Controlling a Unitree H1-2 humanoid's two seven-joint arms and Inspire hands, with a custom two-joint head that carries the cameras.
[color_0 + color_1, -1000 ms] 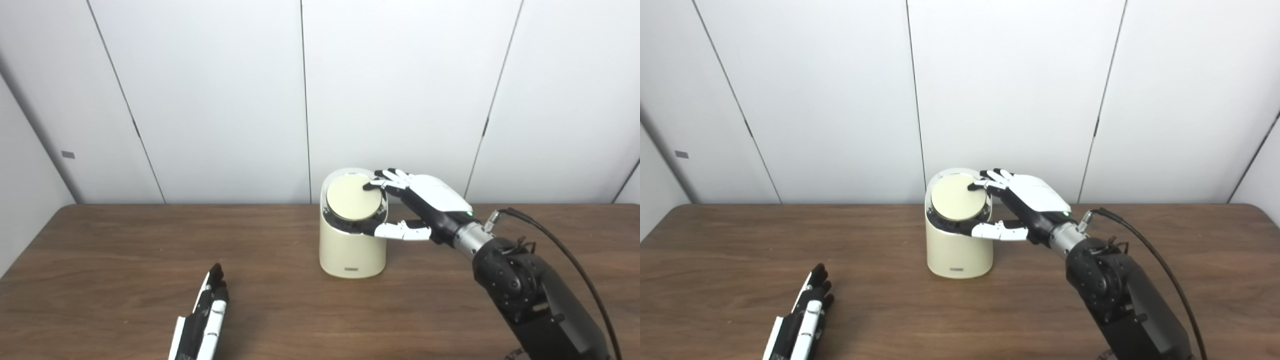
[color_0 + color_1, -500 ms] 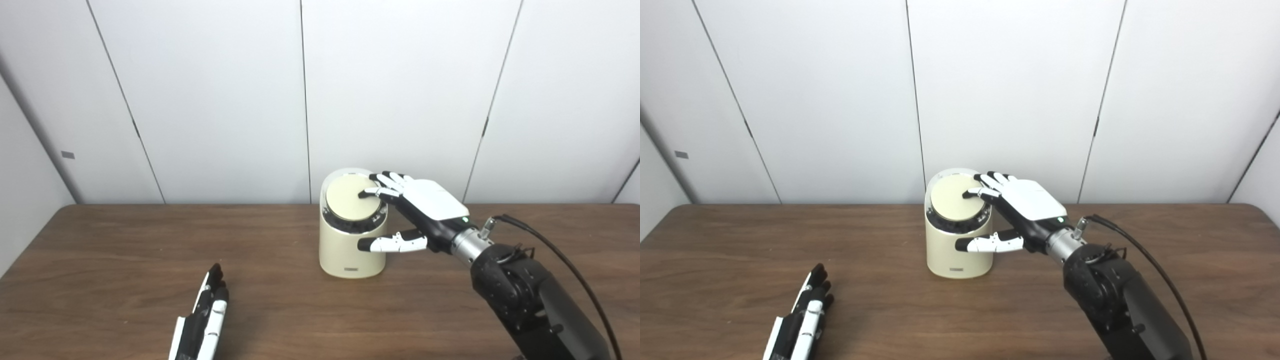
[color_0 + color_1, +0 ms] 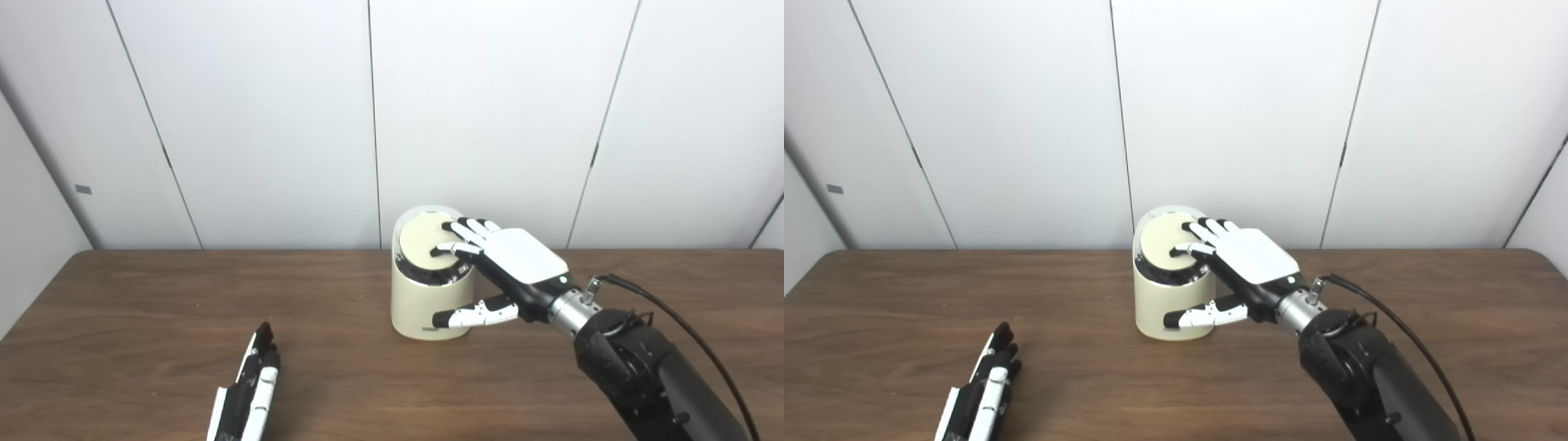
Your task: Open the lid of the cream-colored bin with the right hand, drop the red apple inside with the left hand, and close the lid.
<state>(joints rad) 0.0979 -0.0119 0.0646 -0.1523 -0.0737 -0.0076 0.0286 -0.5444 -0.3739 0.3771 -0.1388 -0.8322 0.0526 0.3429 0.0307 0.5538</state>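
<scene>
The cream-colored bin (image 3: 422, 306) stands at the middle of the brown table, its round lid (image 3: 419, 242) tilted toward me in a dark rim. My right hand (image 3: 508, 263) lies over the bin's right side, open, fingertips (image 3: 442, 250) pressing on the lid and the thumb stretched across the bin's lower front. My left hand (image 3: 251, 386) hovers on its side above the table at the front left, fingers straight and together, holding nothing. No red apple is in view.
The brown table (image 3: 153, 318) stretches wide on both sides of the bin. White wall panels (image 3: 275, 122) rise right behind the table's far edge. A black cable (image 3: 692, 331) loops from the right wrist along the forearm.
My right hand has slid left and lower, so its fingertips moved farther in over the lid. The thumb dropped lower on the bin's front. The left hand stayed still.
</scene>
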